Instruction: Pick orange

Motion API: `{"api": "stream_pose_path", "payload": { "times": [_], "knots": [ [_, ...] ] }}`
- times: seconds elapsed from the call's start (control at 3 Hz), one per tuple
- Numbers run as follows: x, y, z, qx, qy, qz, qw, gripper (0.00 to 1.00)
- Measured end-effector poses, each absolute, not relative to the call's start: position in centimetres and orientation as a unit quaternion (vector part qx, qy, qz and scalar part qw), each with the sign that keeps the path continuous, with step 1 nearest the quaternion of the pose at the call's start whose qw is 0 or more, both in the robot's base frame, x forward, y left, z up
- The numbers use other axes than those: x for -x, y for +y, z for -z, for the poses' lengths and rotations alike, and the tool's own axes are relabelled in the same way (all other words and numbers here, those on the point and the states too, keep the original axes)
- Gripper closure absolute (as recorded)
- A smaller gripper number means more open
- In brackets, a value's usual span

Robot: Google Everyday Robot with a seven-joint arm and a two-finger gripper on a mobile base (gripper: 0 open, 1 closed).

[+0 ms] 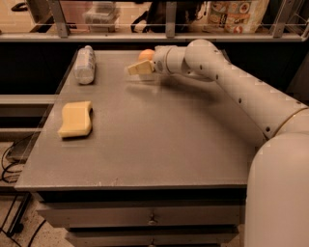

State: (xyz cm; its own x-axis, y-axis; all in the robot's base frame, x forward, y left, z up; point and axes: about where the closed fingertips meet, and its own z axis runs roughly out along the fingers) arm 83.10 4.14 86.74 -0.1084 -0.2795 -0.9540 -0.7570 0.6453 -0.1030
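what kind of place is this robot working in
Probably an office kitchenette or a mock one: a grey counter with drawers, what look like snack bags behind it, a sponge and bottle. The gripper is beside the orange near the far edge.

Tan gripper [134,70] by orange-skinned orange [146,54]
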Motion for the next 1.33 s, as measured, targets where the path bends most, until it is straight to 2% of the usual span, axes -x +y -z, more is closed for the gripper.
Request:
{"api": "stream_pose_path", "payload": {
  "times": [0.67,1.0,1.33],
  "knots": [
    [-84.5,4.3,-86.6,0.378,0.713,-0.210,0.551,0.65],
    [-83.7,3.7,-90.4,0.395,0.689,-0.205,0.572,0.88],
    [-82.0,2.7,-96.8,0.424,0.644,-0.180,0.611,1.00]
  ]
}}
